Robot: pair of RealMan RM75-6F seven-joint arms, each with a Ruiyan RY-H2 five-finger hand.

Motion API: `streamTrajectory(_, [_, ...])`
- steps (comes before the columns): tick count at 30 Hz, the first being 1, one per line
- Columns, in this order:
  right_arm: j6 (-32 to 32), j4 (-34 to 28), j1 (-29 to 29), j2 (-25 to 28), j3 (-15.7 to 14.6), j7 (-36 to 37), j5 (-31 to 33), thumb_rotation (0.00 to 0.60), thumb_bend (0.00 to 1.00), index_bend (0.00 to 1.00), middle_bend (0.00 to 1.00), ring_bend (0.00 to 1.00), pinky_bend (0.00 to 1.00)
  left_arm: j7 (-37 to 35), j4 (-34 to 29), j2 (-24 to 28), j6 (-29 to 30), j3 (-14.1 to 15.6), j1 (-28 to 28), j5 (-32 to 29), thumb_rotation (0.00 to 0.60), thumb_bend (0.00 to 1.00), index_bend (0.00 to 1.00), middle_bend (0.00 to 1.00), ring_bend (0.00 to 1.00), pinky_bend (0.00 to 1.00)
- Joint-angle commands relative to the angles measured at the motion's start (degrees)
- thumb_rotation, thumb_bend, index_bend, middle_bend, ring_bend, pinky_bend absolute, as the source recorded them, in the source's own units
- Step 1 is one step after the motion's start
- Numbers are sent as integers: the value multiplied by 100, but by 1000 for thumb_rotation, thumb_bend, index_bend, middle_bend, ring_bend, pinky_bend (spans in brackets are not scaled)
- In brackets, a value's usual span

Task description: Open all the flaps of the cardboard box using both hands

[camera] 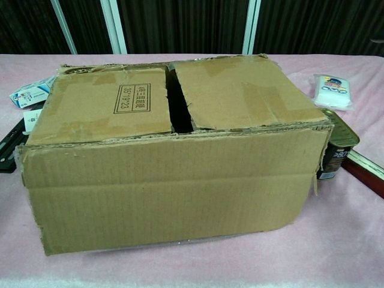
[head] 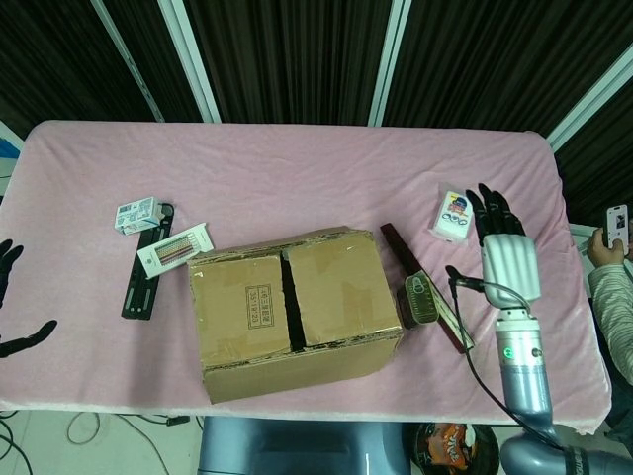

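The cardboard box [head: 287, 312] stands in the middle of the pink table, also filling the chest view [camera: 174, 192]. Its two inner flaps, the left one [head: 242, 309] and the right one [head: 336, 292], lie flat and closed with a dark gap between them. The front flap [camera: 174, 198] hangs down the front wall. The back flap is folded away behind the box. My right hand [head: 501, 242] hovers to the right of the box, fingers straight and spread, holding nothing. Only the dark fingertips of my left hand [head: 12, 297] show, at the left edge, apart and holding nothing.
A tin can [head: 421, 297] and a dark brown bar [head: 396, 247] lie against the box's right side. A white packet [head: 457, 216] sits by my right hand. A small carton [head: 136, 214], a card [head: 174, 249] and a black strip [head: 143, 287] lie left. A person [head: 613, 267] stands at right.
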Motion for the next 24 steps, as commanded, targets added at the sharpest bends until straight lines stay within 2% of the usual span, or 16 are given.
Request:
streamTrajectory(1, [165,4,-471,367,-508,388,-446,600,177,0,0,0,222,113,-64,28,-60,6,-37,9,600,118,0,0,17,96])
streamTrajectory(5, [374,173,-920,593,-992,722,-886,600,177,0,0,0,222,281,-163,91,-235,50,-111,23,600,118,0,0,17,96])
streamTrajectory(9, [652,509,-1271,626,-1342,925,-1330,600,177,0,0,0,217,432,-325,227,-580,67,-318,94,600,120,0,0,17,96])
streamTrajectory(15, [794,1123,-1536,420,-1530,1058,-1519,600,177,0,0,0,212,763,-581,513,-1228,-83,-874,296,600,138,0,0,17,96])
streamTrajectory(18, [824,1383,-1558,301,-1450,1269,-1564,600,177,0,0,0,212,798,-831,752,-1761,-226,-1300,331,600,191,0,0,17,106])
streamTrajectory(20, [882,1549,-1562,201,-1380,1522,-1676,600,177,0,0,0,212,712,-1106,1023,-2433,-375,-1761,226,600,254,0,13,28,140])
streamTrajectory(22, [895,1738,-1564,128,-1378,1653,-1814,600,177,0,0,0,212,572,-1317,1240,-3222,-662,-2394,15,600,370,5,50,65,191])
streamTrajectory(24, [890,1810,-1576,97,-1363,1717,-1840,600,176,0,0,0,212,558,-1352,1312,-3529,-777,-2650,-143,600,500,34,106,122,255])
